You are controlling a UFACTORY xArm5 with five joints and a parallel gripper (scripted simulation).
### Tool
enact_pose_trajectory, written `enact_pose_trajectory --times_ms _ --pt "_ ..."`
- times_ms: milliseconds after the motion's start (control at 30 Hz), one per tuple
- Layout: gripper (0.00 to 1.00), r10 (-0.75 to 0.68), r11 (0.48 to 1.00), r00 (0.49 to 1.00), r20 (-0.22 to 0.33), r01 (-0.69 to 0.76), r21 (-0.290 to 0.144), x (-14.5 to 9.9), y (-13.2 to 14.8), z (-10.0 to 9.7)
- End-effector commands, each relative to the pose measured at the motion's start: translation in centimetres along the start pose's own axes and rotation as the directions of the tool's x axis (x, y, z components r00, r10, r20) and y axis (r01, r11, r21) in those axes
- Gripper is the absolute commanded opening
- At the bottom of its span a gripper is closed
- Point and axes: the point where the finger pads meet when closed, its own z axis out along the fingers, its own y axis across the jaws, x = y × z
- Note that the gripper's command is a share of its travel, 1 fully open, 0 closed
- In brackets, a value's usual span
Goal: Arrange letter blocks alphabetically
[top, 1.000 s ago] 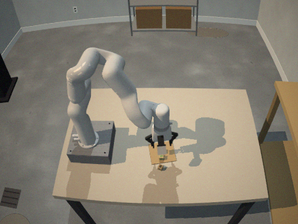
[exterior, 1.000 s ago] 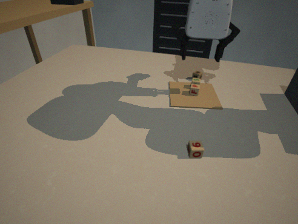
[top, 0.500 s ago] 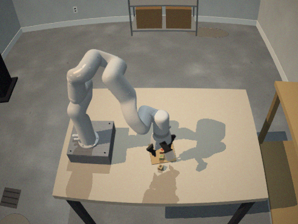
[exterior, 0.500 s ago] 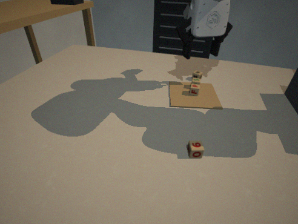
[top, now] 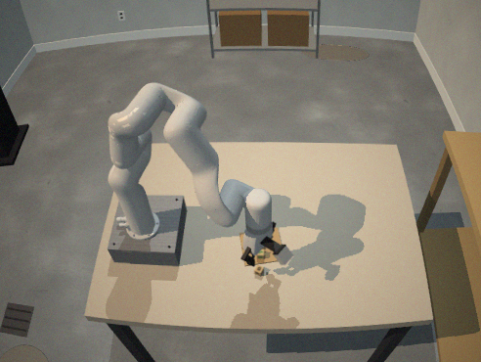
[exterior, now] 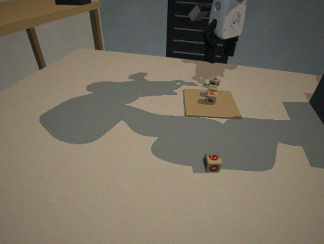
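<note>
The tan mat (exterior: pixel 212 105) lies flat on the table; in the top view (top: pixel 261 245) the wrist hides most of it. A block with a red F (exterior: pixel 211 97) sits on the mat. A block with a green letter (exterior: pixel 213 87) (top: pixel 262 253) sits at the mat's far edge, in line with it. A third block with a dark mark (exterior: pixel 214 80) (top: pixel 259 270) lies just past that edge, on the table. A block showing a red 6 and O (exterior: pixel 213 162) lies well off the mat. My gripper (exterior: pixel 220 49) (top: pixel 261 249) hovers above the row, open and empty.
My arm's base (top: pixel 147 237) stands at the table's left part. A wooden side table (exterior: pixel 49 13) stands beside the table. A dark rack (exterior: pixel 188 30) is behind the gripper in the exterior view.
</note>
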Motion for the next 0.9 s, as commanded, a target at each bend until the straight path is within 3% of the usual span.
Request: enact_pose_trajectory --times_ms 0,233,267,867 --pt "1.0 -0.085 0.996 0.996 -0.003 0.085 0.001 0.45 0.59 -0.03" --pt "1.0 -0.146 0.989 0.989 -0.003 0.146 0.001 0.68 1.11 0.03" --pt "0.42 -0.146 0.989 0.989 -0.003 0.146 0.001 0.68 1.11 0.03" --pt "0.42 -0.146 0.989 0.989 -0.003 0.146 0.001 0.68 1.11 0.03"
